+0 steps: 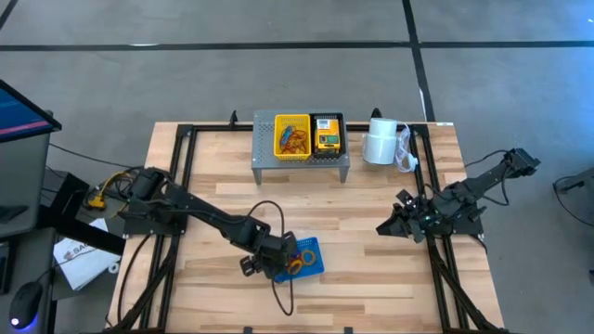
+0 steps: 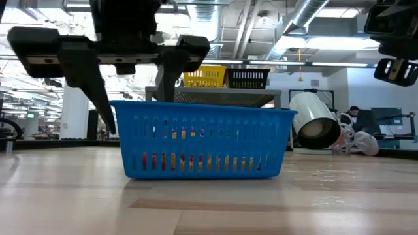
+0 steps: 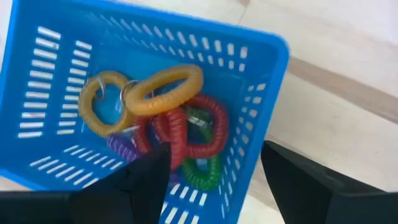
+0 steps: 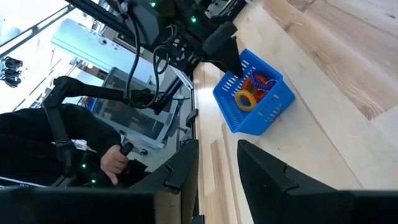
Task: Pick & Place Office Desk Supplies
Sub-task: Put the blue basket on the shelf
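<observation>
The left pincer (image 1: 269, 263), fingers spread wide, straddles the left wall of the blue basket (image 1: 311, 264) of coiled loops (image 3: 168, 121) on the near worktop (image 1: 371, 288), while the right pincer (image 1: 390, 225), part-open and empty, waits well to the right.

Blue basket (image 1: 307, 259) wall between left hand's (image 1: 276, 263) spread fingers.

Grey floor (image 1: 278, 74) crossed by dark lines. Pale wood plank surface (image 1: 371, 278). Ceiling ducts (image 2: 313, 19), strip lights (image 2: 339, 63) overhead. Monitor (image 1: 19, 116) at one side.
</observation>
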`<act>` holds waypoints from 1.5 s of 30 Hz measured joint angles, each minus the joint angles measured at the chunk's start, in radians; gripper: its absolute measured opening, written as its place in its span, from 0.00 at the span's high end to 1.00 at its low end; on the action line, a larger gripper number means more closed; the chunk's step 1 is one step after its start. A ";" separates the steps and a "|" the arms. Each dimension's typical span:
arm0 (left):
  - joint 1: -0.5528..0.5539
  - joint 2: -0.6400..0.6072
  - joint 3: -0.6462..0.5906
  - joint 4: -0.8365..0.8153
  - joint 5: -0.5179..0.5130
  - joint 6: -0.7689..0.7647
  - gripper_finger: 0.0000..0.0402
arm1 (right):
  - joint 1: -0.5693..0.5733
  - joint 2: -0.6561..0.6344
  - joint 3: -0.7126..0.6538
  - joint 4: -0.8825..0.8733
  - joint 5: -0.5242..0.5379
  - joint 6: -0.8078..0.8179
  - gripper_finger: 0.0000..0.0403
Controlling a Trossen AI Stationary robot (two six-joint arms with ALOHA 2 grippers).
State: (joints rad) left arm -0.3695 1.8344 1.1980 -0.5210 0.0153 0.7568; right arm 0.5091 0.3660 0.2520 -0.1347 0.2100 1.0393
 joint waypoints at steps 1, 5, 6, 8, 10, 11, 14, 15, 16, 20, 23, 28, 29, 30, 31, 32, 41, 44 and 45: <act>0.004 0.000 0.000 0.000 0.008 -0.001 0.40 | -0.002 0.000 0.000 -0.001 0.000 0.000 0.73; 0.019 0.014 0.000 -0.002 0.045 -0.002 0.40 | -0.002 0.000 0.000 -0.001 0.000 0.000 0.73; 0.019 0.016 -0.001 -0.006 0.046 -0.001 0.40 | -0.002 0.000 0.000 -0.001 0.000 0.000 0.73; 0.021 0.028 0.001 0.003 0.047 0.005 0.40 | -0.002 0.000 0.000 -0.003 0.000 0.000 0.73; 0.016 0.031 -0.001 -0.024 0.046 0.008 0.40 | -0.002 0.000 0.000 -0.003 0.000 0.000 0.73; 0.015 0.036 -0.001 -0.012 0.047 0.012 0.40 | -0.002 0.000 0.000 -0.003 0.000 0.000 0.73; 0.015 0.040 0.000 -0.018 0.044 0.021 0.40 | -0.001 0.000 0.000 -0.002 0.000 0.000 0.73; 0.015 0.040 0.000 -0.009 0.044 0.021 0.40 | -0.001 0.000 0.000 -0.003 0.000 0.000 0.73; 0.016 0.040 0.000 -0.006 0.044 0.021 0.40 | -0.001 0.000 0.000 -0.003 0.000 0.000 0.73; 0.019 0.040 0.000 -0.005 0.043 0.021 0.43 | -0.001 0.000 0.000 -0.003 0.000 0.000 0.73; 0.018 0.040 0.000 -0.005 0.043 0.021 0.49 | -0.001 0.000 0.000 -0.003 0.000 0.000 0.73; 0.010 0.040 0.000 -0.017 0.041 -0.003 0.59 | -0.001 0.000 0.000 -0.003 0.000 0.000 0.73; 0.009 0.040 0.000 -0.028 0.041 -0.004 0.60 | -0.001 0.000 0.000 -0.003 0.000 0.000 0.73; 0.005 0.040 0.000 -0.039 0.041 -0.006 0.61 | -0.001 0.000 0.000 -0.003 0.000 0.000 0.73; 0.001 0.040 0.000 -0.051 0.041 -0.009 0.61 | -0.001 0.000 0.000 -0.003 0.000 0.000 0.73; 0.001 0.040 0.000 -0.061 0.038 -0.013 0.62 | -0.001 0.000 0.000 -0.003 0.000 0.000 0.73; 0.001 0.035 -0.001 -0.065 0.043 -0.061 0.59 | -0.001 0.000 0.000 -0.003 0.000 0.000 0.73; 0.005 0.035 -0.001 -0.055 0.044 -0.060 0.58 | -0.001 0.000 0.000 -0.003 0.000 0.000 0.73; 0.004 0.035 -0.001 -0.052 0.044 -0.060 0.58 | -0.001 0.000 0.000 -0.003 0.000 0.000 0.73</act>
State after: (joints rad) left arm -0.3653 1.8690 1.1973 -0.5727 0.0597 0.6968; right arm 0.5083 0.3660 0.2523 -0.1379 0.2100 1.0393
